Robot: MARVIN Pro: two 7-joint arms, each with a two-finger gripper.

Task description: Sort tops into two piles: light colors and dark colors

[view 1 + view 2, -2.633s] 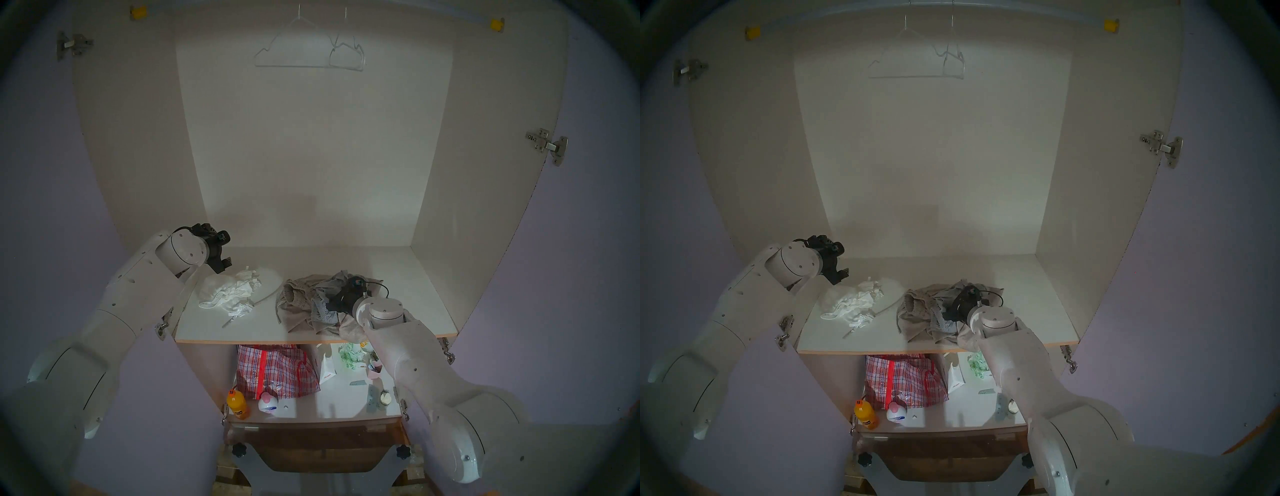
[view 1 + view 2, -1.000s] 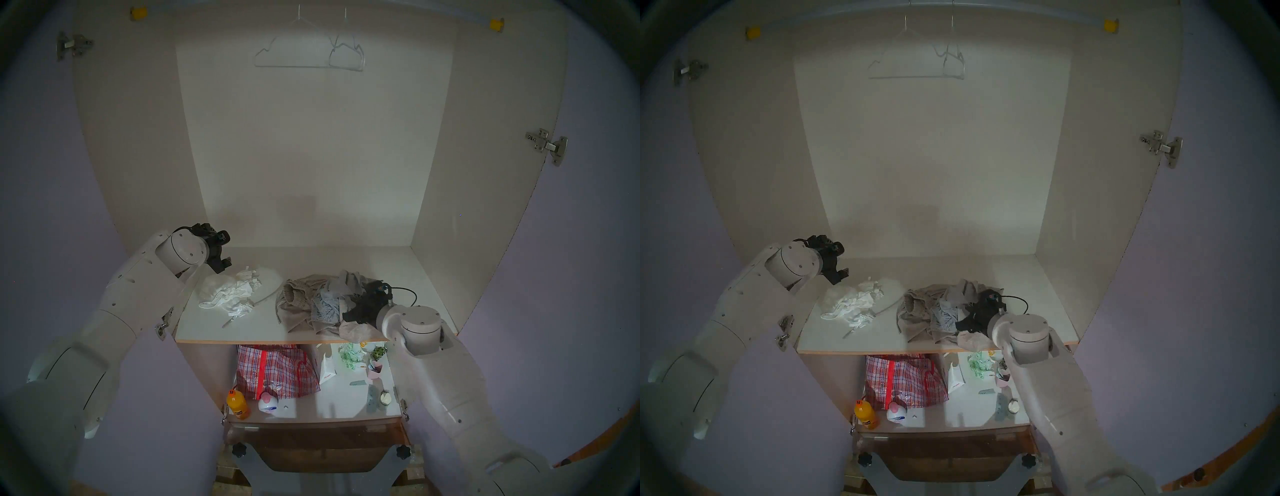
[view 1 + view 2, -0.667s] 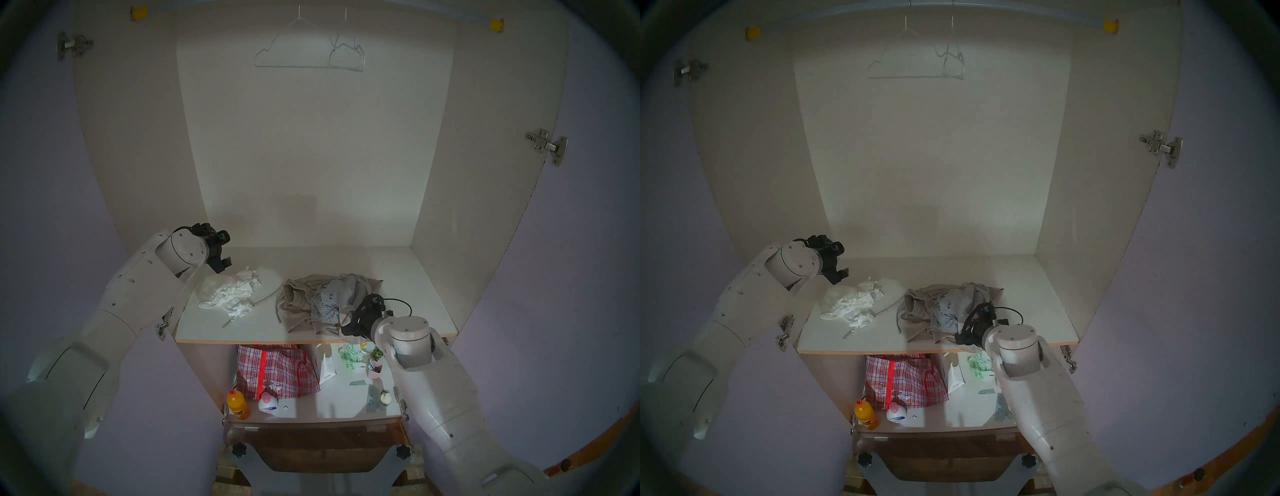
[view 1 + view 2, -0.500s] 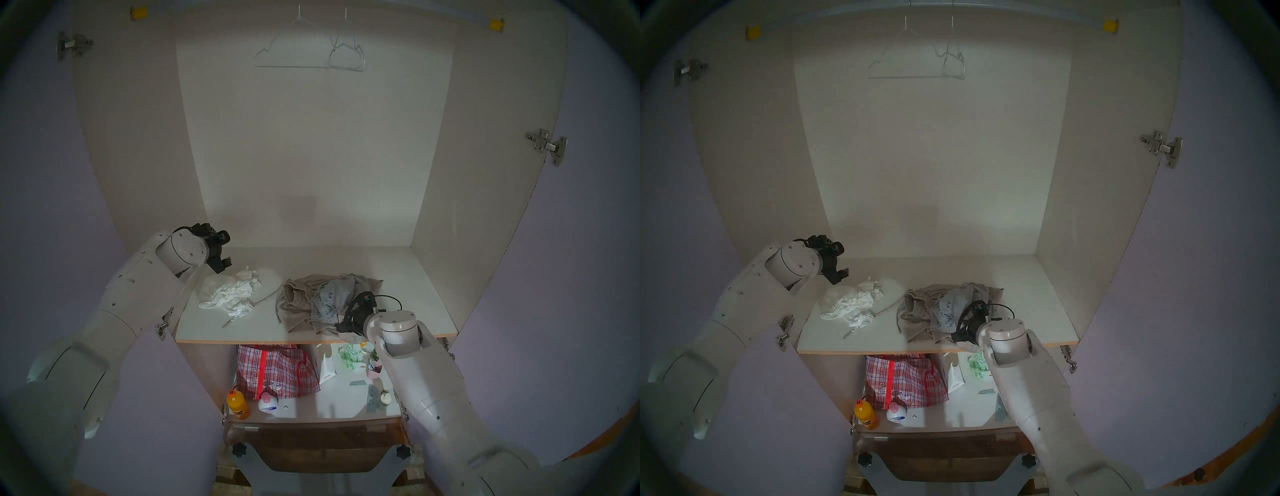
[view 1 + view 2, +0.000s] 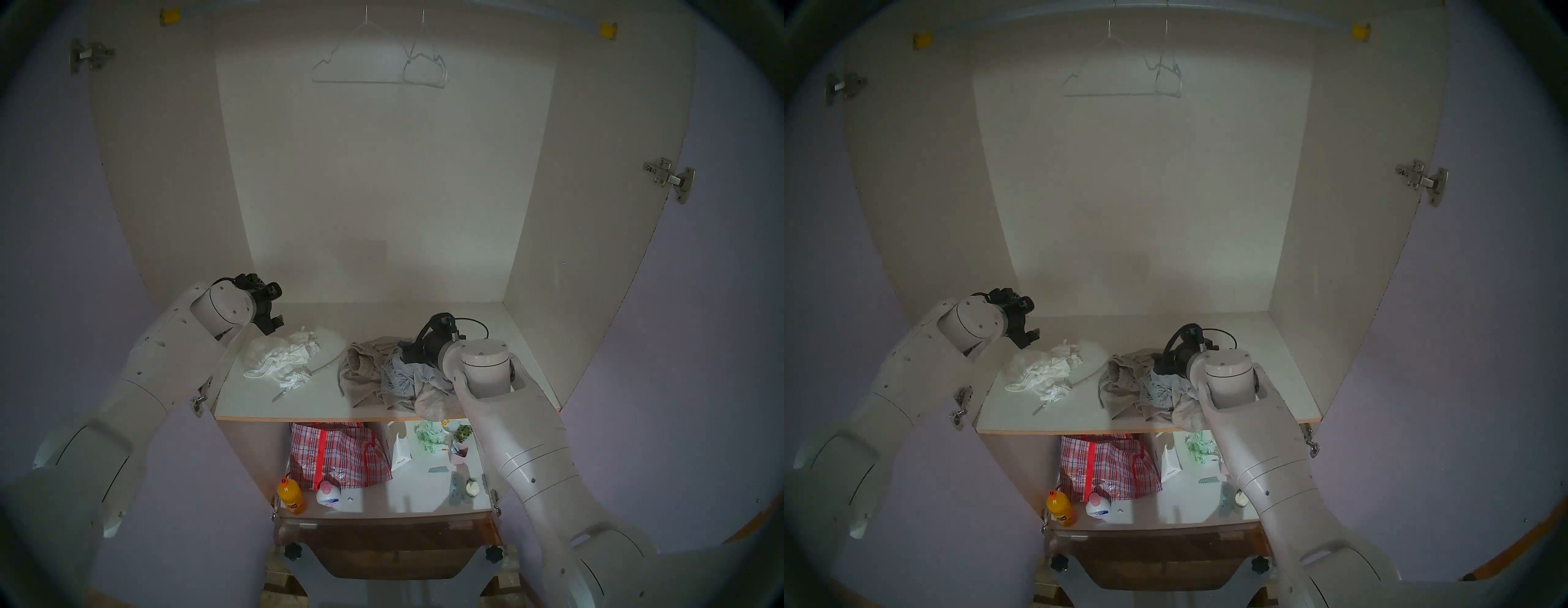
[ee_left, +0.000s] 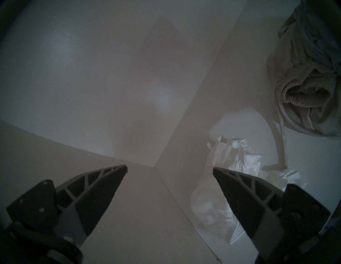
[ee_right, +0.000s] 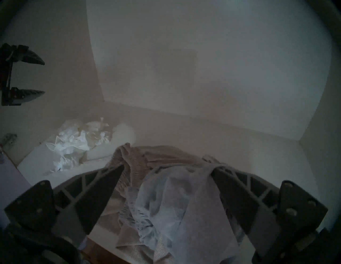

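On the lower shelf (image 5: 407, 496), nearest the robot, an orange bottle (image 5: 291, 495), a white-and-pink bottle (image 5: 328, 494) and a red plaid bag (image 5: 339, 454) are seen, with a green-and-white patterned cloth (image 5: 428, 434) further right. Above it, on the upper shelf (image 5: 263, 399), two heaps are laid well apart. At the right, reaching the front edge, the grey-blue top (image 7: 175, 206) is draped over the beige-taupe knit (image 5: 360, 365); a cord of the knit (image 5: 326, 363) runs off towards the other heap. The right gripper (image 7: 167, 166) is held just over the back of this heap, its fingers spread wide and clasping nothing, though a fold of the grey-blue fabric is touched by the right-hand fingertip (image 7: 215, 169) in the right wrist view. At the left, the white strappy top (image 5: 284, 356) is crumpled on the shelf, a strap trailing towards the front. Beyond and above it, by the wardrobe's left wall, the left gripper (image 6: 169, 168) is kept in the air, its fingers parted and nothing between them. Farthest off, wire hangers (image 5: 377, 63) are hung from the rail (image 5: 509, 19) at the top.
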